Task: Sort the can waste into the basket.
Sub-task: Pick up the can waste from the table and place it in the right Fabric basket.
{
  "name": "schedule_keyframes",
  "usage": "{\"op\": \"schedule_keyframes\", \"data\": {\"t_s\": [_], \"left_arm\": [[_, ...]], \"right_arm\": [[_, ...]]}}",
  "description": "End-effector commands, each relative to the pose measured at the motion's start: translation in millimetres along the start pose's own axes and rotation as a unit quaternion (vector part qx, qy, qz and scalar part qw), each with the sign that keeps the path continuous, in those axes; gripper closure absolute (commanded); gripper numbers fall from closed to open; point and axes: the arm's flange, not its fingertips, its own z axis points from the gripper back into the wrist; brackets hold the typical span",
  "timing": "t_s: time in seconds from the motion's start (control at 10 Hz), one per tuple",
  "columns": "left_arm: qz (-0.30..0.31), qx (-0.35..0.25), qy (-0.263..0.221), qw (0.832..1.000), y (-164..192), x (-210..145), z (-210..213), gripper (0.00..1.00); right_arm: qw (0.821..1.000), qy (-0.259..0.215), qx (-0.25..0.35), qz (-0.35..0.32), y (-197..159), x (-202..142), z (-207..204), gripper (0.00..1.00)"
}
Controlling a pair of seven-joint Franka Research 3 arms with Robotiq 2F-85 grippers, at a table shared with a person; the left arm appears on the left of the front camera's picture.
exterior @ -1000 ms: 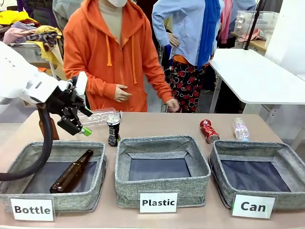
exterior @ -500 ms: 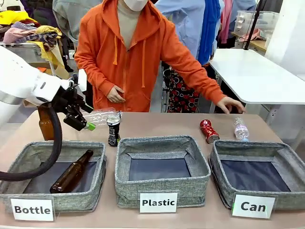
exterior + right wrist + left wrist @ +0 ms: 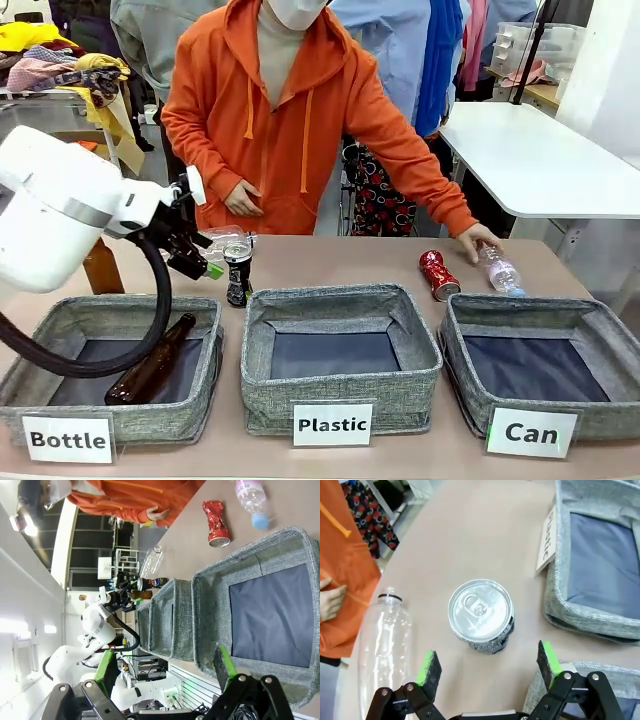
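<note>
The left gripper point(image 3: 489, 663) is held wide open and empty beside the upright black-and-silver can point(image 3: 481, 611), which stands left of centre on the table point(image 3: 340, 262), just beside a lying clear bottle point(image 3: 385, 640). The crushed red can point(image 3: 438, 275) lies just beyond the far left corner of the "Can" basket point(image 3: 460, 350). The right gripper point(image 3: 165, 664) is spread open, empty, off to the side of that basket. A person's hand point(image 3: 478, 238) seems to touch a second clear bottle point(image 3: 503, 270).

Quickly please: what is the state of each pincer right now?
Left pincer: open, empty, near the black-and-silver metal can.
Right pincer: open, empty.
</note>
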Motion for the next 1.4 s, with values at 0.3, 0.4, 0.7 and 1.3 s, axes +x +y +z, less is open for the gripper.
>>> {"op": "schedule_keyframes", "data": {"t_s": [0.3,0.4,0.7,1.3], "left_arm": [[0.023,0.01,-0.017,1.0,13.7,-6.6,-37.2,0.0],[0.025,0.006,-0.021,0.999,17.0,-7.9,-41.6,0.0],[0.013,-0.01,-0.032,0.999,15.6,-5.8,-55.3,0.0],[0.003,-0.034,-0.073,0.997,19.1,-8.8,-58.2,0.0]], "right_arm": [[1.0,-0.005,0.01,0.013,0.5,2.8,0.3,0.0],[1.0,-0.005,0.01,0.013,0.5,2.8,0.3,0.0],[1.0,-0.005,0.01,0.013,0.5,2.8,0.3,0.0],[1.0,-0.005,0.01,0.013,0.5,2.8,0.3,0.0]]}}
